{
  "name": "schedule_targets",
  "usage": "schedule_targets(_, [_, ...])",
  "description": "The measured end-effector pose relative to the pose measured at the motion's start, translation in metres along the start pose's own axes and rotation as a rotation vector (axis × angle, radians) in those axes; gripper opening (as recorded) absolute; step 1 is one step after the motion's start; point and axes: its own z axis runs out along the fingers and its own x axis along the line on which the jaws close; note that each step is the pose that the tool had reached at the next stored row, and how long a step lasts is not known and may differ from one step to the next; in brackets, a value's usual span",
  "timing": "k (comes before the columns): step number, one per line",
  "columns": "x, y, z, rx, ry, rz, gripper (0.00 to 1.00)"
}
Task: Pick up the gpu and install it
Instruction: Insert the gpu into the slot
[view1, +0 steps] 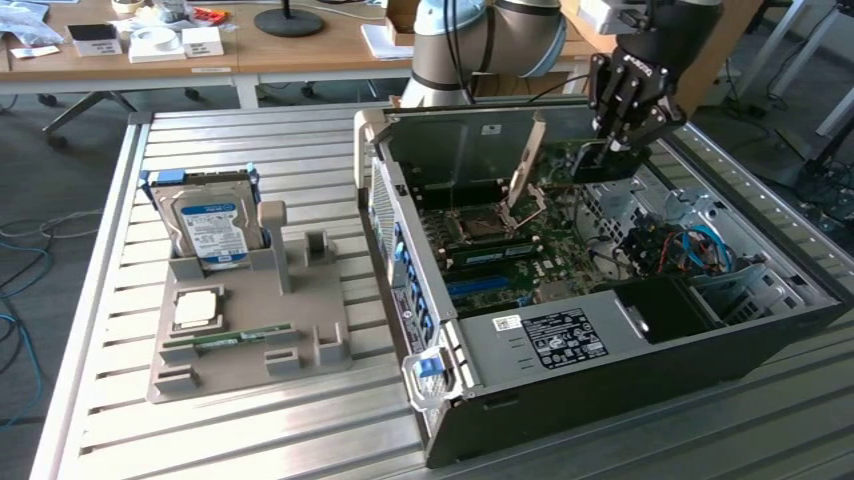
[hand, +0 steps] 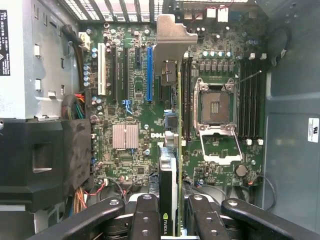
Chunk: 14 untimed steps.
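The gpu hangs edge-on over the motherboard inside the open computer case. Its silver end bracket points toward the case's rear wall, and its thin green board edge runs beside the black fan side. My gripper is shut on the card, with one black finger on each face. In the exterior view the gripper reaches down into the case from above, with the gpu dark below its fingers. The card hovers near the blue slot, and I cannot tell whether it touches the board.
An open CPU socket lies beside the card. A power supply and coloured cables fill the case's near end. At the exterior view's left, a grey fixture holds a hard drive, a chip and a RAM stick.
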Motion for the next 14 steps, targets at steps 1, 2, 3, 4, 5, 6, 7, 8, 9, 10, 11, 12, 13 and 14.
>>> schedule_targets(1, [0.0000,0.0001,0.0009,0.0000,-0.0001,0.000,0.27])
schedule_targets(2, [0.0000,0.0001,0.0018,0.0000,0.0001,0.000,0.27])
schedule_targets(3, [0.0001,0.0002,0.0027,0.0000,0.0000,0.000,0.27])
schedule_targets(4, [0.0001,0.0002,0.0036,0.0000,0.0001,0.000,0.27])
schedule_targets(5, [0.0001,0.0003,0.0045,0.0000,0.0000,0.000,0.27])
schedule_targets(6, [0.0001,0.0004,0.0055,0.0000,0.0000,0.000,0.27])
schedule_targets(7, [0.0001,0.0004,0.0065,0.0000,0.0001,0.000,0.27])
schedule_targets(8, [0.0001,0.0004,0.0072,-0.0001,0.0001,0.000,0.27])
schedule_targets(9, [0.0001,0.0004,0.0076,-0.0001,0.0002,0.000,0.27])
schedule_targets(10, [0.0002,0.0004,0.0077,-0.0001,0.0003,0.000,0.27])
schedule_targets(11, [0.0002,0.0004,0.0077,-0.0001,0.0003,0.000,0.27])
schedule_targets(12, [0.0002,0.0004,0.0077,-0.0001,0.0003,0.000,0.27])
schedule_targets(13, [0.0002,0.0004,0.0078,-0.0001,0.0002,0.000,0.27])
schedule_targets(14, [0.0002,0.0004,0.0078,0.0000,0.0001,0.000,0.27])
